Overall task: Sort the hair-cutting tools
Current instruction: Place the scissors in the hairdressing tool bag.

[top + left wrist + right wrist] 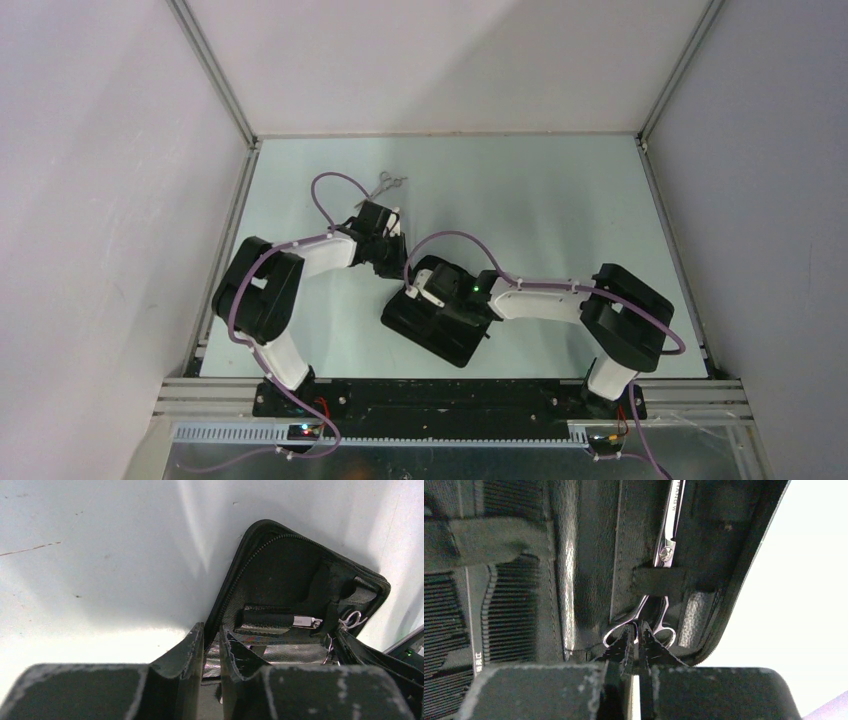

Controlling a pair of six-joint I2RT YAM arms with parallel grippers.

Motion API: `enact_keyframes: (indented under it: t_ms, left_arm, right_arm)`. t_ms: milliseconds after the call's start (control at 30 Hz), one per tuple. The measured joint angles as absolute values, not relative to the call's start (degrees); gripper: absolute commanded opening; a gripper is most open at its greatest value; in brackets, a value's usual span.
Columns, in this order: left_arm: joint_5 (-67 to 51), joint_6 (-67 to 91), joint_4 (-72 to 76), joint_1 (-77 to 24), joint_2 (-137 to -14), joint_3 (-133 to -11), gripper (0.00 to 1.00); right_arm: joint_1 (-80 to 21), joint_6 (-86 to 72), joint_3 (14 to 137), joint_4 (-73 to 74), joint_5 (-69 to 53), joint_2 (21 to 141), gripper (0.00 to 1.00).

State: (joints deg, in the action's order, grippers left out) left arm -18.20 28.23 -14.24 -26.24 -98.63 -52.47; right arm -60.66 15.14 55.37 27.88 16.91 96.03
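Pale worktop [560, 220], case [445, 342] open: right claw [636, 636] pinches strapped scissors [666, 554] at rings, blades pointing straight away; left claw [211, 634] clamps case edge.

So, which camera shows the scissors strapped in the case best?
Right wrist: the scissors are close, under a strap, right at the jaws. Left wrist shows only their rings, pivot and part of the blades. The top view hides them under the right arm.
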Motion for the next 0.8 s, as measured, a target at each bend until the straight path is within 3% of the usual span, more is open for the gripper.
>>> enact_keyframes:
  t_ms: [333,800]
  left_arm:
    - [-18.2,28.2,-14.2,-26.2,-98.4,-52.2,0.22]
    - [-18.0,28.4,-15.9,-26.3,-96.0,-50.0,0.25]
  right_arm:
    - [-60.7,19.1,55.4,21.5,16.5,97.0,0.0]
    - [-60.6,14.0,55.0,23.2,14.4,92.7,0.27]
